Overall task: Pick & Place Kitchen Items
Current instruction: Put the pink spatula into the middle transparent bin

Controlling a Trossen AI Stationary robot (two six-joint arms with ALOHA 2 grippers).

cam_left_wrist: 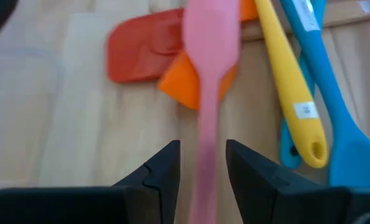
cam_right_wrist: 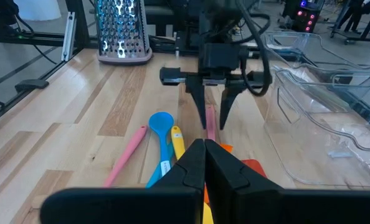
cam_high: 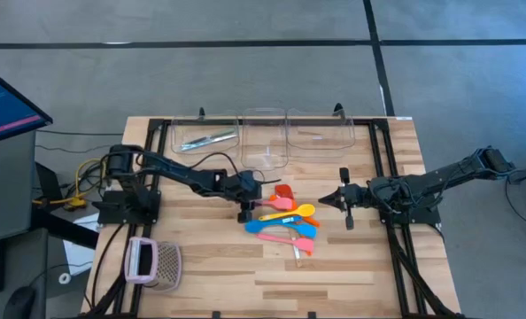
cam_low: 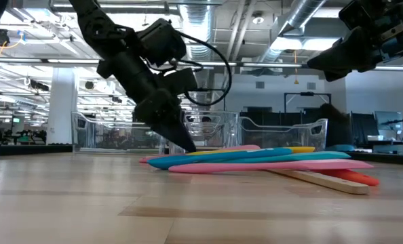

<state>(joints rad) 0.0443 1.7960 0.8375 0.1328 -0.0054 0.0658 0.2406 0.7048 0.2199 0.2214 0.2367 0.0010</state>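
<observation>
Jaws astride pink spoon (cam_left_wrist: 207, 93); cutlery (cam_high: 206, 139) in bin (cam_high: 185, 149)

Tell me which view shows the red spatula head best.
The left wrist view: the red spatula head lies flat, large and mostly unhidden. The high view shows a small red patch; the low view only its edge; the right wrist view a sliver.

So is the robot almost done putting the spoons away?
Not yet. One clear bin already holds silvery cutlery. Right now the left gripper is down at the pile, open fingers on either side of a pink spoon, not gripping it. Yellow spoon, blue spoon and red spatula lie on the table. The right gripper waits shut beside them.
</observation>
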